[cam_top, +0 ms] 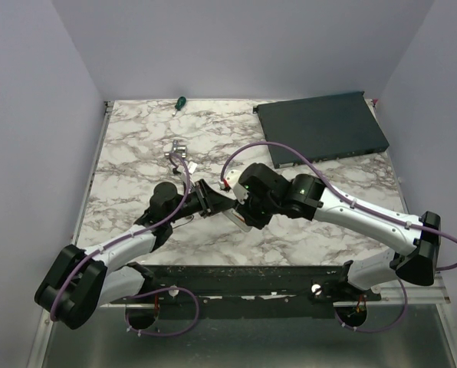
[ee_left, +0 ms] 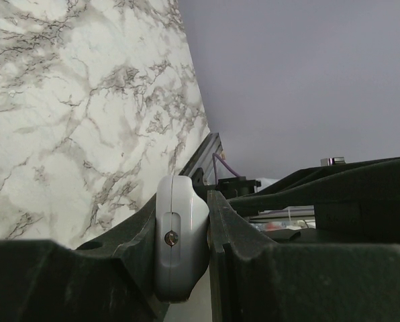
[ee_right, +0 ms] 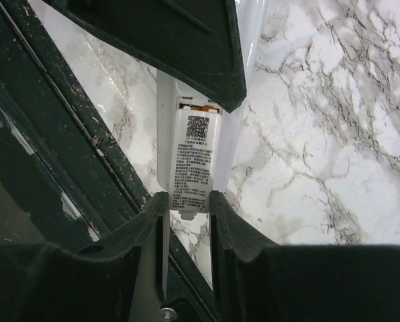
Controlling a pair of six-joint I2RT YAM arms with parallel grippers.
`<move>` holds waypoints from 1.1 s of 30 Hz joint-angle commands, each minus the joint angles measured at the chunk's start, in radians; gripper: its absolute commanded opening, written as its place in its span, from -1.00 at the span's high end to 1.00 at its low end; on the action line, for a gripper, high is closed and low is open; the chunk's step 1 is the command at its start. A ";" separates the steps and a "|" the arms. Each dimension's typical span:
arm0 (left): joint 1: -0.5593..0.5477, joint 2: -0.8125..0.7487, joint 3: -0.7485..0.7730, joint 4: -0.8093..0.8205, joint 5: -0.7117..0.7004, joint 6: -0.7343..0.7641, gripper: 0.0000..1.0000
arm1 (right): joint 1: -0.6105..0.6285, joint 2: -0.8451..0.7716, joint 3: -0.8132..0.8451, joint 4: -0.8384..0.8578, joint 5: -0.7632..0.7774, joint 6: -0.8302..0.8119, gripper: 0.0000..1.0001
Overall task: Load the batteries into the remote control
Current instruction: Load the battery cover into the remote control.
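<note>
**Two tools on one remote, cover half seated**

The left tool is clamped narrow on the rounded end of the remote control, holding it up off the surface. Opposite it, the right tool is pinched on the near end of the labelled cover, which runs straight out ahead of its fingers toward the left tool. Just past the cover's far edge a sliver of orange shows in the open slot, which I take to be the batteries.

Risks, as I judge them:
- The left tool grips a curved, smooth end, so a sideways push from the right tool could twist the remote in the grip or slip it free.
- If the cover goes on skewed it may jam on its rails.
- If the cover lifts, a sprung battery could pop out.

Count:
- One remote, one cover, two tools.
- Batteries: only the orange sliver shows, so I cannot tell how many.
- Far beyond both tools: one screwdriver, one dark flat box, one silver bracket.
</note>
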 commanded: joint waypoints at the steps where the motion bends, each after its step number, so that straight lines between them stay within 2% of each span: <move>1: -0.008 0.008 0.035 0.059 0.046 0.010 1.00 | 0.003 0.014 0.026 0.021 -0.012 -0.017 0.87; 33: -0.010 0.027 0.038 0.106 0.088 0.005 1.00 | 0.003 0.019 0.023 0.040 0.052 -0.015 0.87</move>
